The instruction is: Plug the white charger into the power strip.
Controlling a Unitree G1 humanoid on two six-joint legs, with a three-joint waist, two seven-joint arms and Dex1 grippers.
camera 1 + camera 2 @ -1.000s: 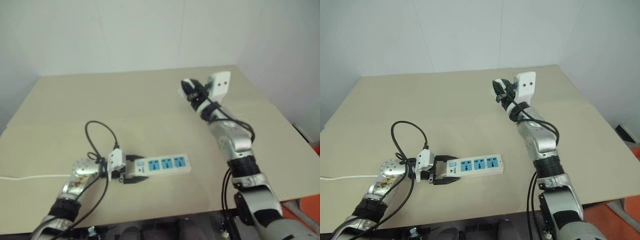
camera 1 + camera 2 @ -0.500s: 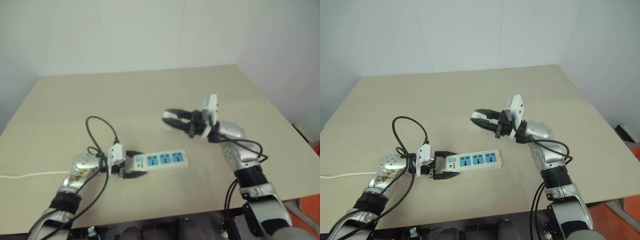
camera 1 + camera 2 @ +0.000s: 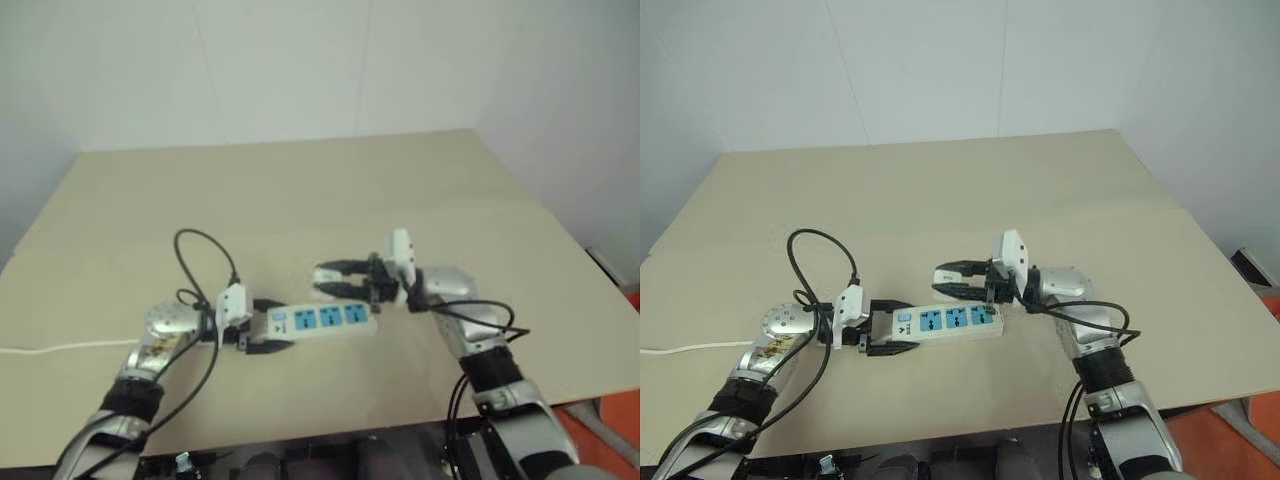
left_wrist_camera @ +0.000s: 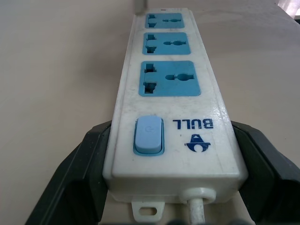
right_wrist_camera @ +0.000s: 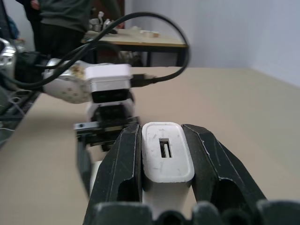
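right tool clenched on white charger, above power strip | left tool straddling strip's switch end, apparently gripping | on table

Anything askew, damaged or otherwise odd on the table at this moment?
Nothing stands out. The power strip lies flat and intact, its switch end between the left tool's fingers. The right tool clamps the white charger squarely, above the strip's far end.
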